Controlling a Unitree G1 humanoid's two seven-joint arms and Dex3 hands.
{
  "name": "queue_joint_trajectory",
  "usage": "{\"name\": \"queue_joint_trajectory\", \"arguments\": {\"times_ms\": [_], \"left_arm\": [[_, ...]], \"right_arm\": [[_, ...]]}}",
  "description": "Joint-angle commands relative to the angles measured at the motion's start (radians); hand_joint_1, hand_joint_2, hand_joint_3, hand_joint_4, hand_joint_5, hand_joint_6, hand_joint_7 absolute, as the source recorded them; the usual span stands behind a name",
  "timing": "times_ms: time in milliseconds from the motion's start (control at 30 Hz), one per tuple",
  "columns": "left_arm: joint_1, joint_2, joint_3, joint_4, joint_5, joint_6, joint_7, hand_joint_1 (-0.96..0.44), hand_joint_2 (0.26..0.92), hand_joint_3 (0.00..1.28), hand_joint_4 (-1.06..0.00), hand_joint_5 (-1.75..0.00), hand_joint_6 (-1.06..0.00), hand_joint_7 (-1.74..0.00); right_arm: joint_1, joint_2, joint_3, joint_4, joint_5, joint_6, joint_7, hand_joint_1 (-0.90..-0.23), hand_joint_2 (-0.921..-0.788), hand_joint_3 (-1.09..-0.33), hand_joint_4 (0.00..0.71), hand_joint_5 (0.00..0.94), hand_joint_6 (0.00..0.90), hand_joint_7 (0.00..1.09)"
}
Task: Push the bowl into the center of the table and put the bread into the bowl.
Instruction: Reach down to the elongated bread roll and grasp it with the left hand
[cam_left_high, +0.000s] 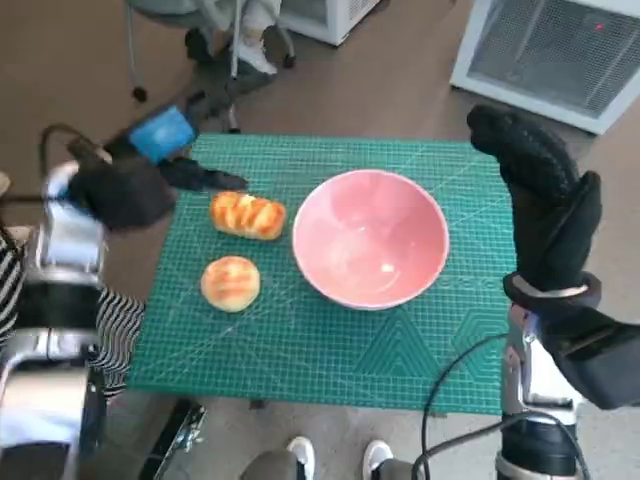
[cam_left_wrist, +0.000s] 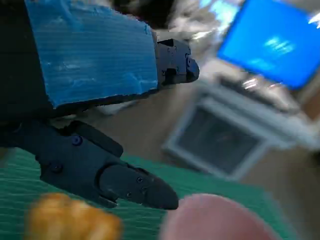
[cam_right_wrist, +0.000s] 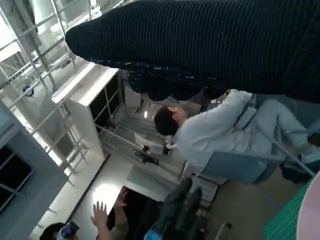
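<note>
The black knitted right hand is hovering upright beside the glossy pink ceramic bowl, holding nothing, keeping still. The blue-taped black left hand, fingers spread and empty, is reaching toward the golden ridged bread loaf, likely preparing to grasp it.

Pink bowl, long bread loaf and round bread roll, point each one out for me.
pink bowl (cam_left_high: 370, 240): head view, inner floor of the bowl.
long bread loaf (cam_left_high: 248, 215): head view, middle of its ridged top.
round bread roll (cam_left_high: 230, 282): head view, centre of its crust.
</note>
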Motion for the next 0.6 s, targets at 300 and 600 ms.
{"name": "queue_joint_trajectory", "arguments": {"times_ms": [300, 600], "left_arm": [[-0.169, -0.025, -0.145, 0.294, 0.123, 0.024, -0.017, -0.13, 0.759, 0.00, -0.04, 0.00, -0.15, -0.05], [-0.208, -0.073, -0.254, 0.371, 0.232, 0.076, 0.043, 0.07, 0.757, 0.00, -0.08, -0.01, -0.20, -0.03]], "right_arm": [[0.018, 0.004, -0.003, 0.023, 0.008, 0.011, -0.004, -0.743, -0.921, -0.663, 0.247, 0.016, 0.210, 0.29], [0.026, 0.006, -0.004, 0.014, 0.014, 0.018, -0.008, -0.735, -0.921, -0.663, 0.249, 0.013, 0.209, 0.30]]}}
